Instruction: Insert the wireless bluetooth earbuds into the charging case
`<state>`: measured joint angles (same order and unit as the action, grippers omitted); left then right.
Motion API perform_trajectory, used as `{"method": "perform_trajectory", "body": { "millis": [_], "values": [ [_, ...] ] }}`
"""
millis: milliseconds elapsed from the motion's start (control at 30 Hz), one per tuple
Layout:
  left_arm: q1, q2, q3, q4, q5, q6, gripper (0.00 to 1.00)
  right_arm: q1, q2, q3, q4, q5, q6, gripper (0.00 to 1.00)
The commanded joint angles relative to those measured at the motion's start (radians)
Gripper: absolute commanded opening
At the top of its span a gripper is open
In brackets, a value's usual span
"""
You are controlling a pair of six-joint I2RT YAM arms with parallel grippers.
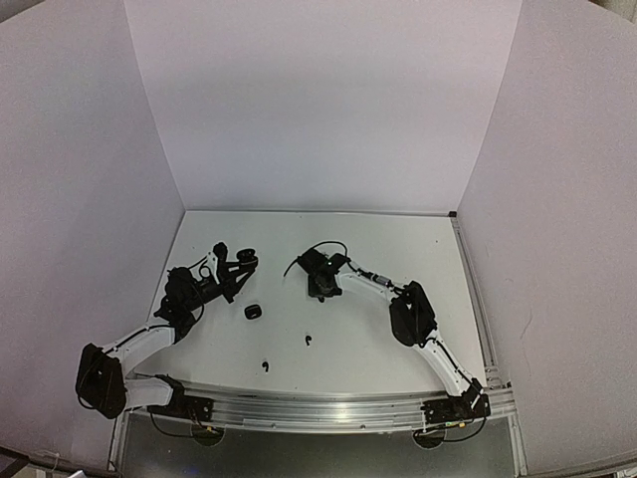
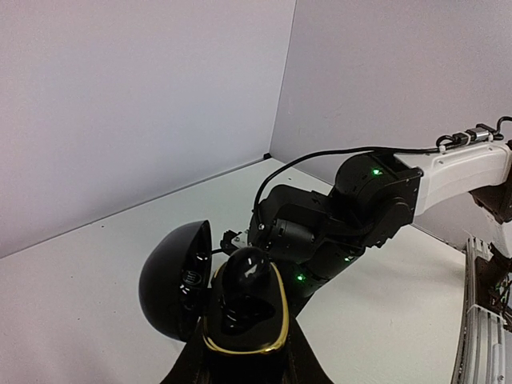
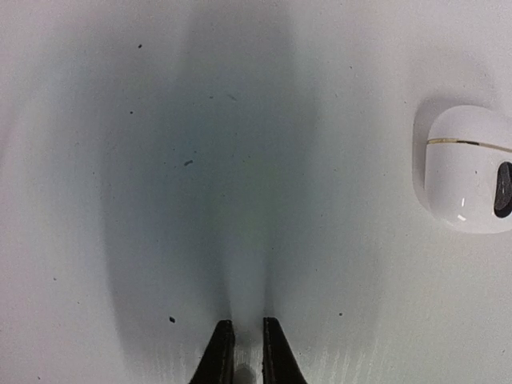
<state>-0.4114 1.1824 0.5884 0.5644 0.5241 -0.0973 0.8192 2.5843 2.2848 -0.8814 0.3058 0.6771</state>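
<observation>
My left gripper (image 2: 244, 356) is shut on an open black charging case (image 2: 244, 316) with a gold rim, held off the table (image 1: 242, 263). Its lid (image 2: 172, 280) hangs open to the left, and one black earbud (image 2: 246, 270) sits in the far socket. My right gripper (image 3: 246, 324) points straight down at the table (image 1: 320, 292). Its fingers stand a narrow gap apart, pinching a small pale thing that looks like a white earbud (image 3: 246, 373). Two black earbuds (image 1: 309, 340) (image 1: 264, 364) lie loose on the table near the front.
A closed white case (image 3: 468, 168) lies to the right of my right gripper. A closed black case (image 1: 253, 312) sits on the table between the two arms. White walls enclose the table on three sides. A metal rail (image 1: 328, 408) runs along the near edge.
</observation>
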Motion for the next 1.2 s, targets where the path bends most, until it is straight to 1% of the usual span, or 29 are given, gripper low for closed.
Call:
{"method": "perform_trajectory", "body": {
  "millis": [0, 167, 367, 467, 700, 900, 967, 1000, 1067, 1100, 1167],
  "values": [
    [-0.001, -0.025, 0.039, 0.001, 0.018, 0.017, 0.0, -0.004, -0.03, -0.037, -0.055, -0.021, 0.007, 0.15],
    [-0.001, -0.024, 0.039, 0.001, 0.021, 0.016, 0.0, -0.005, -0.043, -0.044, -0.058, -0.029, -0.003, 0.18],
    [-0.002, -0.022, 0.04, 0.002, 0.023, 0.019, 0.0, -0.004, -0.077, -0.035, -0.056, -0.103, -0.033, 0.2],
    [-0.001, -0.023, 0.037, 0.001, 0.024, 0.021, 0.0, -0.004, -0.105, -0.04, -0.052, -0.133, -0.059, 0.24],
    [-0.001, -0.026, 0.037, -0.001, 0.024, 0.022, 0.0, -0.005, -0.149, -0.083, -0.036, -0.184, -0.187, 0.29],
    [-0.001, -0.031, 0.035, -0.01, 0.021, 0.028, 0.0, -0.004, -0.154, -0.098, -0.024, -0.267, -0.277, 0.32],
    [-0.001, -0.031, 0.036, -0.013, 0.021, 0.028, 0.0, -0.005, -0.154, -0.097, -0.021, -0.295, -0.318, 0.31],
    [-0.001, -0.031, 0.036, -0.014, 0.021, 0.028, 0.0, -0.006, -0.157, -0.102, -0.023, -0.285, -0.312, 0.3],
    [-0.001, -0.032, 0.037, -0.016, 0.022, 0.028, 0.0, -0.017, -0.174, -0.13, -0.024, -0.251, -0.241, 0.27],
    [-0.001, -0.033, 0.037, -0.017, 0.022, 0.029, 0.0, -0.021, -0.189, -0.147, -0.021, -0.248, -0.208, 0.27],
    [-0.001, -0.034, 0.037, -0.022, 0.02, 0.03, 0.0, -0.017, -0.21, -0.165, -0.011, -0.246, -0.195, 0.28]
  ]
}}
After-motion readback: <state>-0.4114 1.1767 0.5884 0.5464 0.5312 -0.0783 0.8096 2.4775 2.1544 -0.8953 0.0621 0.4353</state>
